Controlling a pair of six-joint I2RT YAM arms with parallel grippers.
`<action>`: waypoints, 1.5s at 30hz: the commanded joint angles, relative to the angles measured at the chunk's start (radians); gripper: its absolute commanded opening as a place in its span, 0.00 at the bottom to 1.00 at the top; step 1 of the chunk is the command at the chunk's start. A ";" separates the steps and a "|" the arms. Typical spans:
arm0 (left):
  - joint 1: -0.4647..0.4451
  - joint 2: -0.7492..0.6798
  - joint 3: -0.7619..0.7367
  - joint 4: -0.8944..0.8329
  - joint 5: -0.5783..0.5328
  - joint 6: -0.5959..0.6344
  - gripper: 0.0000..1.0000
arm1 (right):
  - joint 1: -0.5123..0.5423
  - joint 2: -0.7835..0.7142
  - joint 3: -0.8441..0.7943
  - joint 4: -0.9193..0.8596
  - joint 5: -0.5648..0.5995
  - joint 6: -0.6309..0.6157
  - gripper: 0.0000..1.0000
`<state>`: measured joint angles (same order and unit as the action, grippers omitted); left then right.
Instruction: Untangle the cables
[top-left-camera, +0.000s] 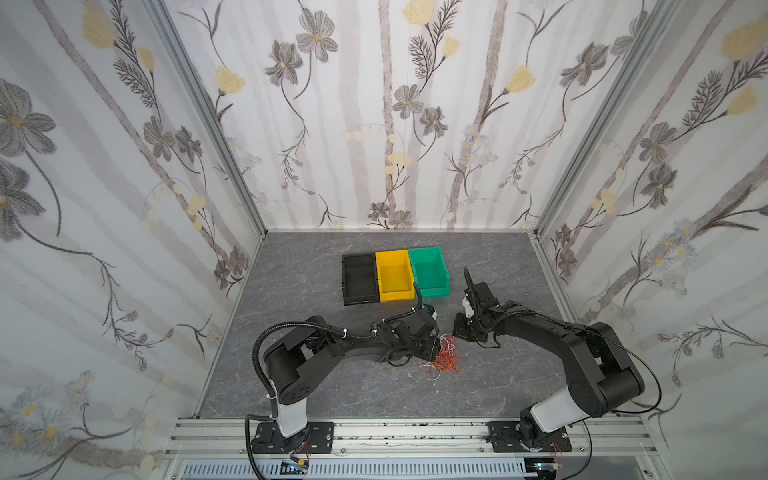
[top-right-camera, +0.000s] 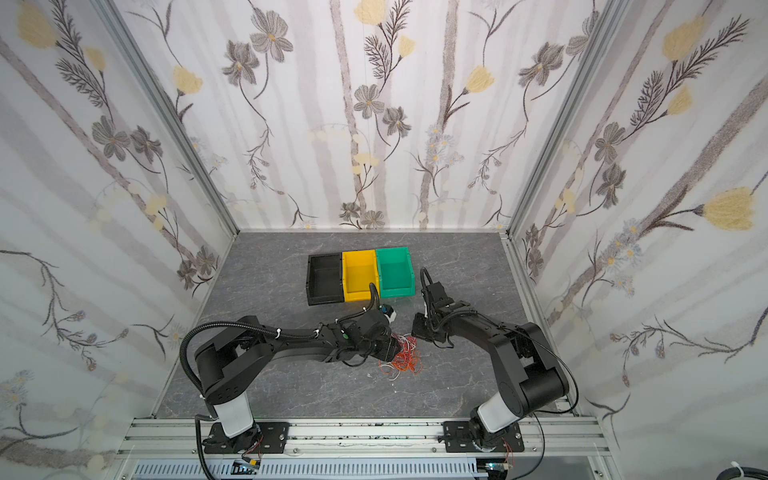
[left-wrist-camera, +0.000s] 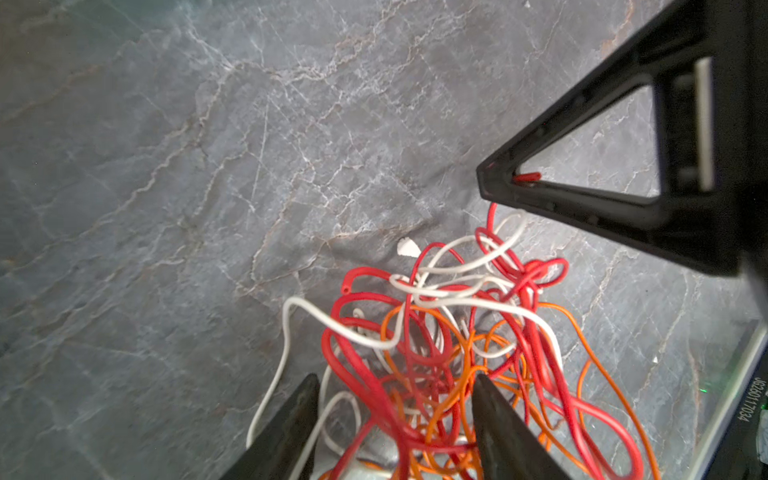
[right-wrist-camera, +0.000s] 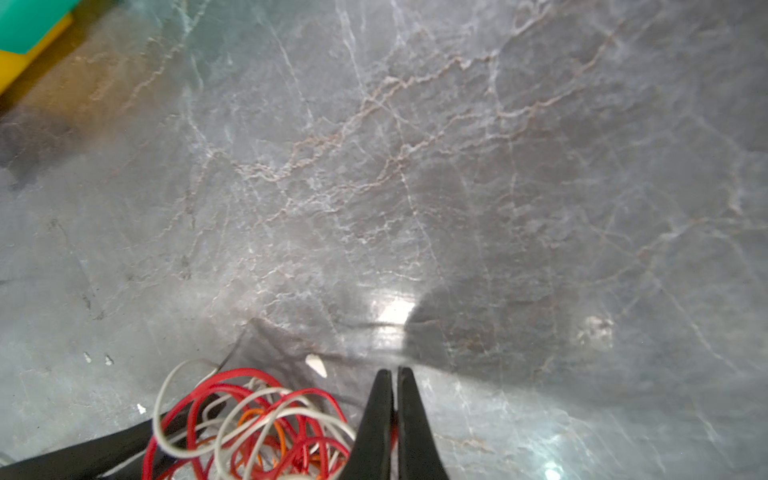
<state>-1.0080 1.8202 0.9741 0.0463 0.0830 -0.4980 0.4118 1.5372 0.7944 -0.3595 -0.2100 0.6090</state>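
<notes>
The cables are a loose tangle of thin red, orange and white wires lying on the grey marbled table between the two arms. My left gripper is pushed into the tangle from the left. Its jaws stand apart, with several red, orange and white loops between them. From the right, my right gripper reaches the tangle's edge and is shut on a single red cable. That cable's end pokes out by its finger, and the rest of the tangle lies beside it.
Three open bins stand side by side behind the arms: black, yellow and green. Both top views show the flowered enclosure walls on three sides. An aluminium rail with the arm bases runs along the front.
</notes>
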 joint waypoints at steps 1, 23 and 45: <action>0.007 0.003 0.011 -0.033 -0.006 -0.002 0.53 | 0.003 -0.032 0.001 0.005 0.006 -0.013 0.00; 0.075 -0.130 -0.179 0.033 -0.056 -0.041 0.04 | -0.012 -0.433 -0.025 -0.041 0.052 -0.023 0.00; 0.201 -0.346 -0.349 -0.118 -0.140 -0.097 0.04 | -0.080 -0.511 0.048 -0.188 0.213 -0.132 0.00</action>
<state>-0.8158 1.4906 0.6277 0.0212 -0.0330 -0.5835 0.3336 1.0279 0.8303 -0.5644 -0.0265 0.4938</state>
